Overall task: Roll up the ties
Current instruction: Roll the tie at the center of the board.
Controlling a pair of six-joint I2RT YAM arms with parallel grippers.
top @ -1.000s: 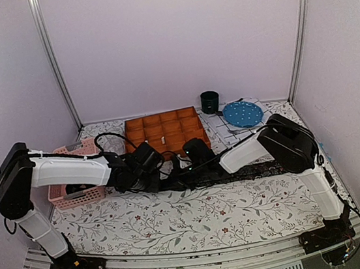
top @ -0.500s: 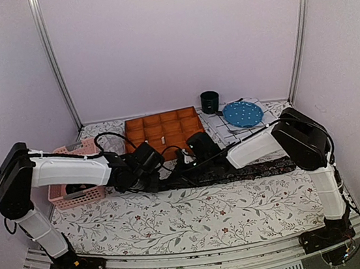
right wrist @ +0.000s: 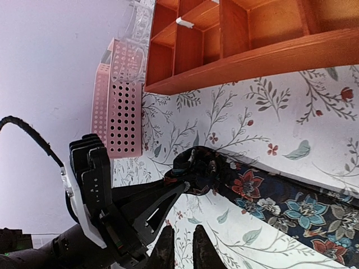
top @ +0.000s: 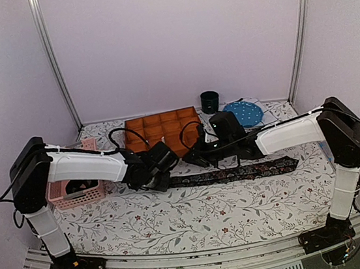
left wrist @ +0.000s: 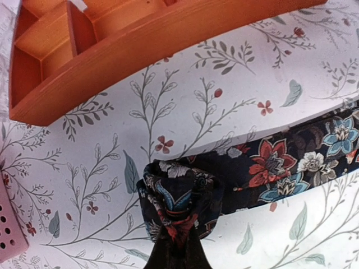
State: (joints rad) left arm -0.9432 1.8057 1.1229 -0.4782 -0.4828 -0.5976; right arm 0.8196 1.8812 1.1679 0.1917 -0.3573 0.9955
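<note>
Top view, left of centre: left pincer (top: 161,177) clenched on the rolled end of the tie (top: 237,172); in the left wrist view the roll (left wrist: 178,196) sits bunched right at the fingertips, low centre of frame. From the roll the unrolled length lies flat on the table (top: 197,218), long axis running rightward across the frame to its end at mid right. Just up-frame of that strip, near the orange tray (top: 163,129), the right pincer (right wrist: 183,247) hangs with jaws a little parted, nothing between them; its wrist view puts the roll ahead of the fingertips, apart. Judgement: left arm owns the roll, so rolling on means turning it rightward along the strip
</note>
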